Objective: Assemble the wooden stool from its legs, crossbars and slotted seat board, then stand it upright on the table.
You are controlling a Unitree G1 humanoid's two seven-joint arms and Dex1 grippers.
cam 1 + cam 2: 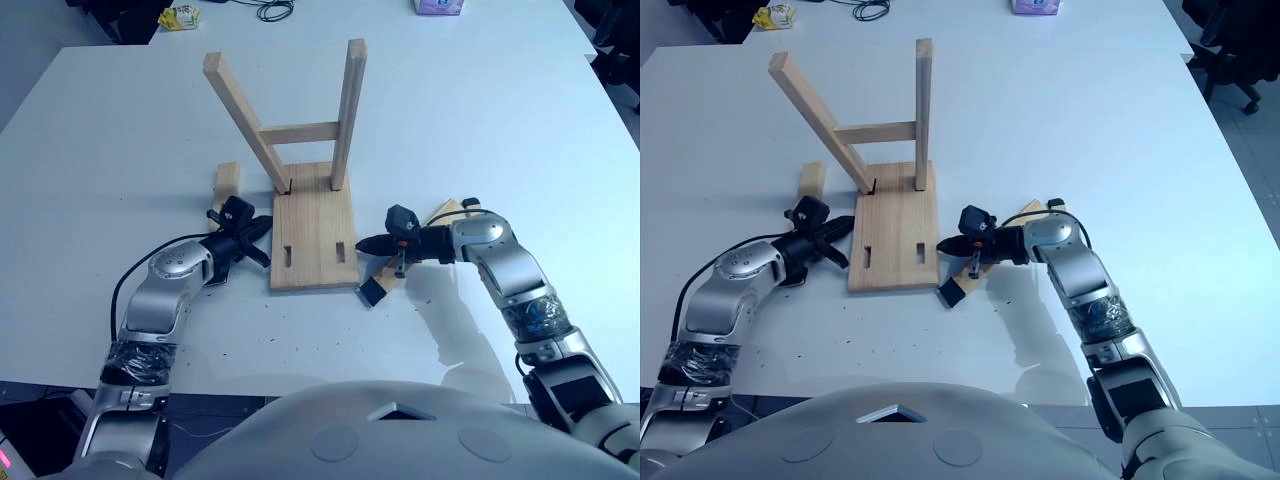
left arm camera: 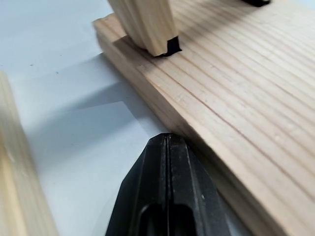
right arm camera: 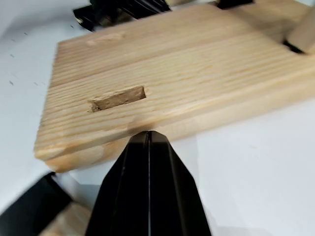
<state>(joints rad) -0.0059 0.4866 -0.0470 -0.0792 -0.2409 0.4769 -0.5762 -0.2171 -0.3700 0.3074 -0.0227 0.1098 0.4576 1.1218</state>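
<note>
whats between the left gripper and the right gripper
The slotted seat board lies flat between the left gripper and the right gripper, one tip near each long edge; the left eye view shows this.

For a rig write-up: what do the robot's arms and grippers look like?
The left arm and right arm: rounded silver-grey shells, dark glossy wrapping nearer the body. The left gripper and right gripper: black, tapering to points. A black cable loops beside the left arm.

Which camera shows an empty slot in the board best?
The right wrist view: the slot is close up, its inside visible. The eye views show it as a small dark mark. The left wrist view shows the board and a fitted leg.
</note>
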